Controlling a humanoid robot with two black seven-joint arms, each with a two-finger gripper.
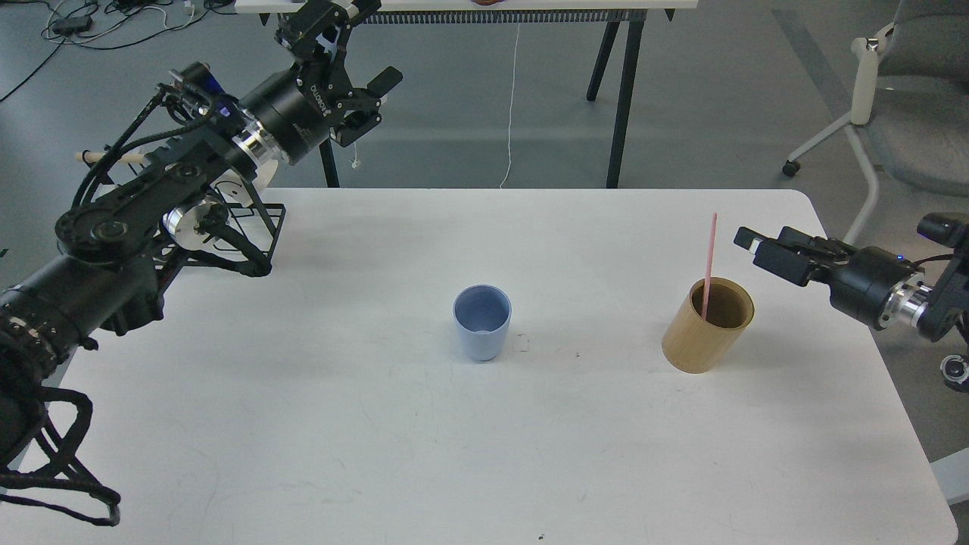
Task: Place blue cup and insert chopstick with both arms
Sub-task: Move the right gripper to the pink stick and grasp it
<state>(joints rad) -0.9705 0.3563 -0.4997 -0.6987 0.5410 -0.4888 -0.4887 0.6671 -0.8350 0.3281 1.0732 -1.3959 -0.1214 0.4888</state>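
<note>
Placement looks finished: the blue cup (482, 323) stands upright near the middle of the white counter (341, 424), mouth open, nothing inside it, with neither arm touching it. The chopstick (708, 266) has not been moved yet; it leans inside the tan wooden cylinder (707, 325), well to the right of the cup, its upper half sticking out above the rim and tilting slightly rightward.

The left gripper (344, 72) is raised high beyond the far edge of the counter, left of centre; its fingers (382, 79) are spread wide and hold nothing. The right gripper (757, 246) hangs just to the right of the cylinder, pointing toward the chopstick's exposed part but apart from it. Its fingers are seen nearly end-on and dark, so I cannot tell whether they are parted or closed; nothing shows between them.

So the step in hand appears to be the fetch of the chopstick by the right arm. My judgement is that the next move calls for sliding leftward so the fingers straddle the thin stick above the cylinder's rim, closing gently, then lifting straight up until the lower tip clears the rim. After that comes a carry across to the cup and a near-vertical descent into its mouth. The stick is slender and could pivot in the grasp, and the light cup may tip if nudged at its lip
</note>
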